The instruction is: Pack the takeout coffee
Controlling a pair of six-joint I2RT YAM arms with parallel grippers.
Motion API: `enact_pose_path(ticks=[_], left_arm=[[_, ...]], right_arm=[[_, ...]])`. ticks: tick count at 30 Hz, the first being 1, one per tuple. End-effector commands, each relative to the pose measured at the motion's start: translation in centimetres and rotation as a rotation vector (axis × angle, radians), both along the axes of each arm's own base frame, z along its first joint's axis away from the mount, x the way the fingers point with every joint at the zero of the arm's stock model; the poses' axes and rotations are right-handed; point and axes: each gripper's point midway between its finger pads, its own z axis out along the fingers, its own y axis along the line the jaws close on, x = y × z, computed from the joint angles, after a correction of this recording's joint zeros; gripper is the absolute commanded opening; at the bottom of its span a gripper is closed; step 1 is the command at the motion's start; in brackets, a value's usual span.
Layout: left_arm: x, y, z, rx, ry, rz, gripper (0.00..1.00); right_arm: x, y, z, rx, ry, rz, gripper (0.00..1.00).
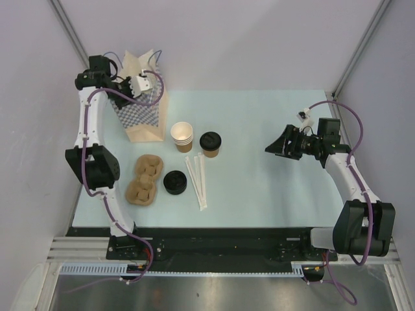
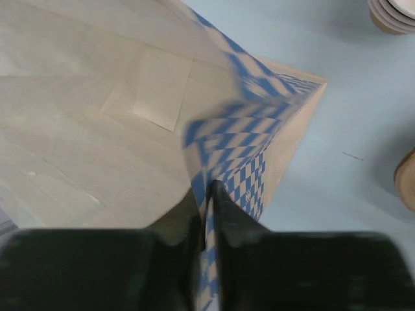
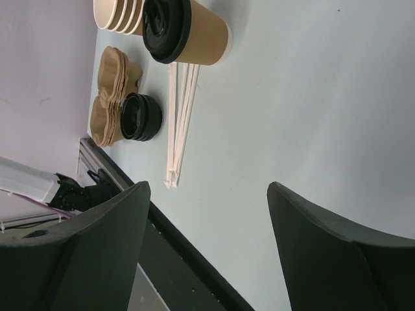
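Note:
The takeout coffee is a tan cup with a black lid, standing on the light blue table just right of the cup stack; it also shows in the right wrist view. A paper bag with a blue checkered side stands open at the back left. My left gripper is shut on the bag's top edge, which shows pinched between the black fingers. My right gripper is open and empty, hovering well to the right of the coffee, pointing towards it; it also shows in the right wrist view.
A stack of lidless tan cups stands left of the coffee. Loose black lids, a pulp cup carrier and wrapped straws lie in front. The table's front edge runs before the arm bases.

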Motion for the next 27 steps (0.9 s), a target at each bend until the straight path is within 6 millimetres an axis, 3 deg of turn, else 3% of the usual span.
enact_pose_path(ticks=[1, 5, 6, 8, 9, 12, 14, 16, 17, 20, 24, 27], left_arm=[[3.0, -0.1, 5.5, -0.042, -0.207, 0.085, 0.02], [6.5, 2.5, 11.7, -0.08, -0.467, 0.294, 0.0], [7.0, 2.4, 14.3, -0.128, -0.542, 0.309, 0.0], [6.7, 1.7, 17.1, -0.185, -0.606, 0.3, 0.0], [6.4, 0.5, 19.3, -0.265, -0.638, 0.264, 0.0], [4.5, -2.4, 23.4, -0.397, -0.692, 0.176, 0.0], [2.9, -5.4, 26.1, -0.447, -0.736, 0.099, 0.0], [1.9, -7.4, 27.8, -0.483, -0.764, 0.056, 0.0], [0.8, -9.0, 29.6, -0.523, -0.797, 0.026, 0.0], [-1.8, -13.7, 32.2, -0.574, -0.836, -0.085, 0.0], [-5.0, -19.2, 33.2, -0.618, -0.822, -0.212, 0.0], [-7.3, -23.6, 32.5, -0.638, -0.771, -0.289, 0.0]], right_arm=[[0.9, -0.2, 1.8, -0.004, -0.067, 0.001, 0.78], [1.2, -0.2, 2.0, 0.005, -0.072, -0.004, 0.78], [1.2, -0.2, 2.0, 0.006, -0.074, -0.005, 0.77], [1.2, -0.2, 2.2, 0.006, -0.078, -0.005, 0.78], [1.2, -0.2, 2.2, 0.007, -0.077, -0.006, 0.77], [1.0, -0.3, 2.4, 0.009, -0.08, -0.008, 0.77], [1.0, -0.4, 2.7, 0.01, -0.09, -0.011, 0.77], [1.0, -0.7, 2.9, 0.011, -0.093, -0.019, 0.77], [1.0, -0.8, 2.9, 0.011, -0.095, -0.021, 0.77], [1.1, -1.3, 3.1, 0.012, -0.098, -0.037, 0.77], [1.2, -2.6, 3.4, 0.009, -0.106, -0.075, 0.77], [1.3, -4.0, 3.7, 0.011, -0.112, -0.114, 0.78]])
